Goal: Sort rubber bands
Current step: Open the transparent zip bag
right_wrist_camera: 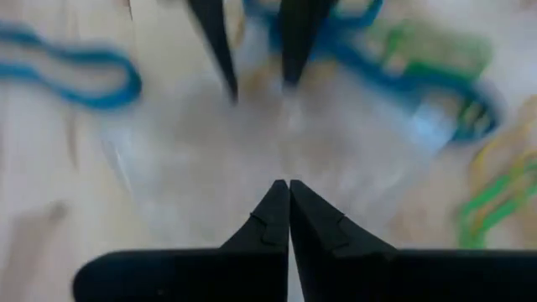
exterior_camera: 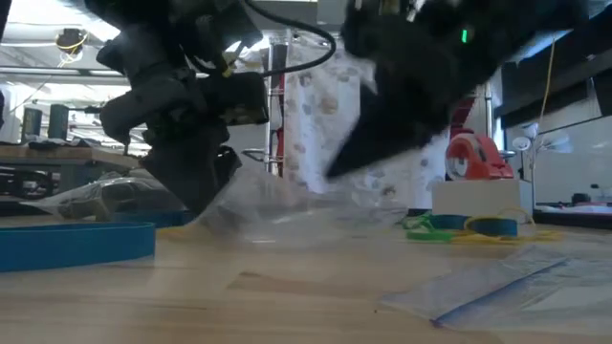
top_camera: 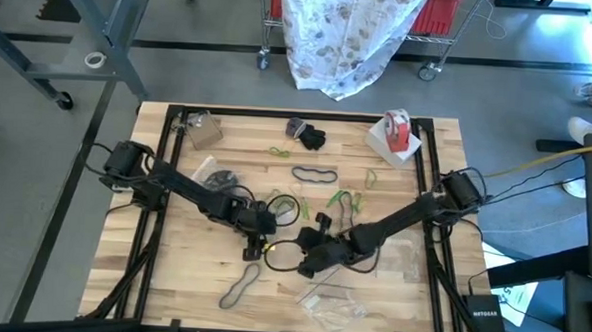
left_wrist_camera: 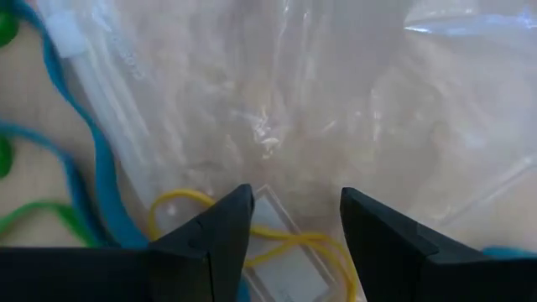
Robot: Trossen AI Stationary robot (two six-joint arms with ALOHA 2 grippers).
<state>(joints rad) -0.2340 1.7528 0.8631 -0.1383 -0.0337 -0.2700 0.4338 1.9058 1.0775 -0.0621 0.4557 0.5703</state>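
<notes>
Rubber bands lie loose on the wooden table: green ones [top_camera: 345, 198], a dark one [top_camera: 314, 174], a tan one [top_camera: 239, 287] and teal ones [right_wrist_camera: 75, 71]. At mid-table a clear plastic bag [exterior_camera: 277, 205] rises off the wood between my two grippers. My left gripper [left_wrist_camera: 295, 210] stands open over the bag, pointing steeply down, with a yellow rubber band [left_wrist_camera: 252, 231] below its fingers. My right gripper [right_wrist_camera: 289, 186] faces it from the other side, shut above the bag. My right gripper has its shut fingertips above the clear bag, slanting down from the table's right. The film spreads below the tips toward my left gripper and stands raised off the table [exterior_camera: 258, 186]. Whether the tips have one layer of it between them, two or none, I cannot tell.
A red-and-white tape roll [top_camera: 398, 130] sits on a white box at the far right. More clear bags lie near the front edge [top_camera: 332, 303] and at the far left [top_camera: 202, 130]. A dark bundle [top_camera: 307, 136] rests at the far middle. A black frame [top_camera: 166, 160] rims the table.
</notes>
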